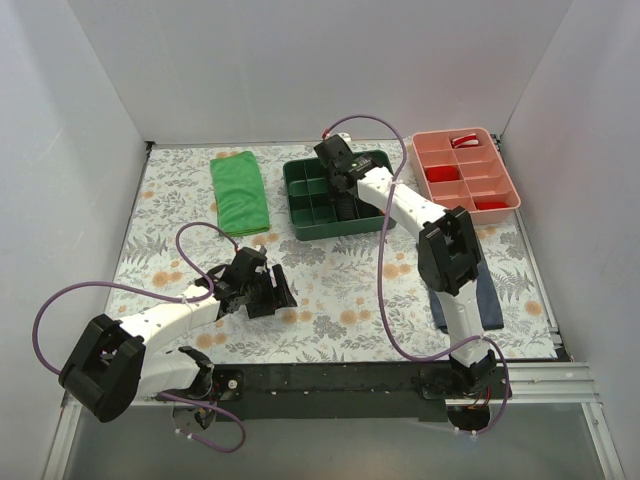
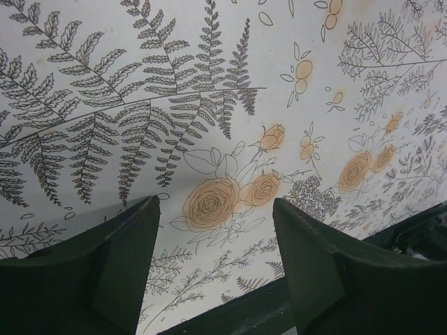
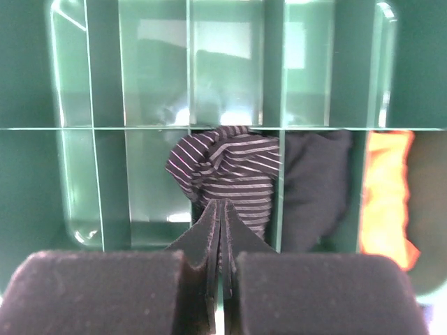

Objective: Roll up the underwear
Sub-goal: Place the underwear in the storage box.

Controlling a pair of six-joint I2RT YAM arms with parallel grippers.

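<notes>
left gripper (image 1: 268, 290) parked low over the table (image 1: 340, 300) at 8 o'clock, fingers (image 2: 105, 272) spread wide, nothing between them, only floral print below

cloth (image 1: 238, 192) lies flat at 11 o'clock, not ours

tray (image 1: 292, 200) sits at 12 o'clock. right gripper (image 3: 222, 211) hovers above it, jaws pressed together but empty above the underwear (image 3: 227, 164). The underwear is a crumpled wad in a middle cell of the near row. Dark bundle (image 3: 311, 188) is in the cell at its 3 o'clock, orange item (image 3: 387, 199) one cell further

step looks like pulling it out of the tray, rolling not begun

tips:
- no pinch yet, the underwear still has to be gripped. Lift straight up and slow so the fabric clears the dividers without snagging or slipping
- watch that the dark bundle doesn't drag along
- carry to open table toward 6 o'clock, within the left arm's reach
- lay it down flat, don't drop a wad. Left pins one edge while right spreads
- only then roll from one end, keeping tension even
</notes>
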